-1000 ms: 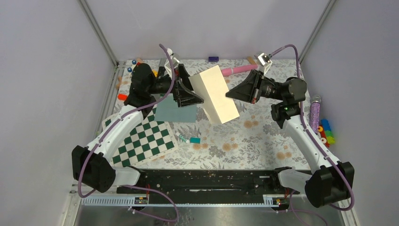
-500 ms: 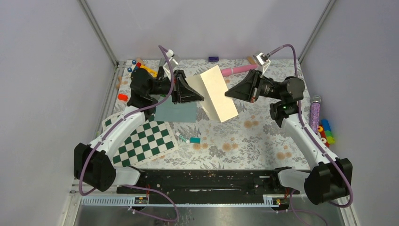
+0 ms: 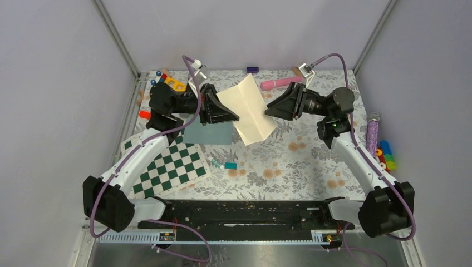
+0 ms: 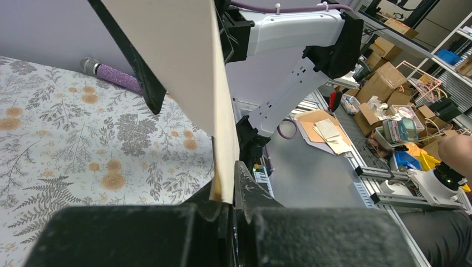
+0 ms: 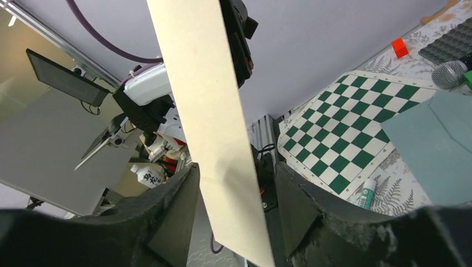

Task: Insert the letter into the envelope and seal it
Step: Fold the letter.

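The cream letter [image 3: 247, 108] hangs in the air over the middle of the table, folded and tilted. My left gripper [image 3: 237, 118] is shut on its lower left edge; in the left wrist view the letter [image 4: 183, 55] rises edge-on out of the closed gripper [image 4: 229, 192]. My right gripper [image 3: 266, 113] faces it from the right and is open. In the right wrist view the letter [image 5: 211, 111] passes between the spread fingers [image 5: 303, 206]. The teal envelope [image 3: 207, 133] lies flat on the table beneath the left gripper, also visible as the envelope [image 5: 439, 150].
A green-white checkerboard [image 3: 167, 164] lies front left, a small tube and teal block [image 3: 225, 165] beside it. A pink marker [image 3: 281, 83] lies at the back. A purple glitter tube [image 3: 372, 133] and coloured blocks [image 3: 385, 156] sit at the right edge; small toys [image 3: 175, 84] at back left.
My left gripper closed on the letter's edge, then my right gripper opened and let go. The letter turned to show a wider face, and both wrists shifted slightly.
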Controlling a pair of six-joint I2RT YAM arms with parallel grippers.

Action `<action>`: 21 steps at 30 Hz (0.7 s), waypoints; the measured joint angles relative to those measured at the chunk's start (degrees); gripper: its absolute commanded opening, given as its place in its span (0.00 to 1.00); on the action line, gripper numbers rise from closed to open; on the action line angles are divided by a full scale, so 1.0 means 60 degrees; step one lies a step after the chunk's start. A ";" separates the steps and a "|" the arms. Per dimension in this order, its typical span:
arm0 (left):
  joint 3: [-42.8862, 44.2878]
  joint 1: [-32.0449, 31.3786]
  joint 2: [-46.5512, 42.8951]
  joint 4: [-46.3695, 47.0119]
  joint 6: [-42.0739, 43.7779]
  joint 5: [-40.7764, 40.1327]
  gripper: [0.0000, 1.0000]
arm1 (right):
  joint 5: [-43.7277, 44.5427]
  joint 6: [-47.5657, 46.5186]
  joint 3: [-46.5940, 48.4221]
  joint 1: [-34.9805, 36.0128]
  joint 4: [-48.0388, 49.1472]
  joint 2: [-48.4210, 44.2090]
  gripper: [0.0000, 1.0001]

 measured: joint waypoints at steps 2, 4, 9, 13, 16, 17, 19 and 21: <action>0.0000 0.0000 -0.0004 -0.0142 0.0127 -0.0011 0.00 | 0.0018 -0.0273 0.0018 0.0000 -0.0317 0.0000 0.63; 0.0000 0.0000 -0.0004 -0.0335 0.0302 -0.0029 0.00 | 0.0182 -0.0794 0.0106 0.0000 -0.0940 -0.0015 0.65; 0.0004 0.0000 -0.0186 -0.1792 0.1435 -0.0474 0.00 | 0.1319 -0.3344 0.0521 0.0000 -0.4040 -0.0630 0.79; 0.0029 0.0000 -0.0357 -0.3191 0.2473 -0.1217 0.00 | 0.2623 -0.5810 0.1082 0.0000 -0.6379 -0.1548 0.88; 0.0033 0.0000 -0.0379 -0.3916 0.3005 -0.1749 0.00 | 0.3235 -0.7238 0.1501 0.0004 -0.7533 -0.2109 0.94; 0.0033 0.0000 -0.0379 -0.4124 0.3140 -0.1894 0.00 | 0.3330 -0.7635 0.1592 0.0015 -0.7810 -0.2255 0.96; 0.0036 0.0000 -0.0379 -0.4364 0.3311 -0.2113 0.00 | 0.3406 -0.8160 0.1614 0.0080 -0.8153 -0.2430 0.99; 0.0036 0.0000 -0.0379 -0.4528 0.3435 -0.2269 0.00 | 0.3432 -0.8557 0.1614 0.0288 -0.8448 -0.2437 1.00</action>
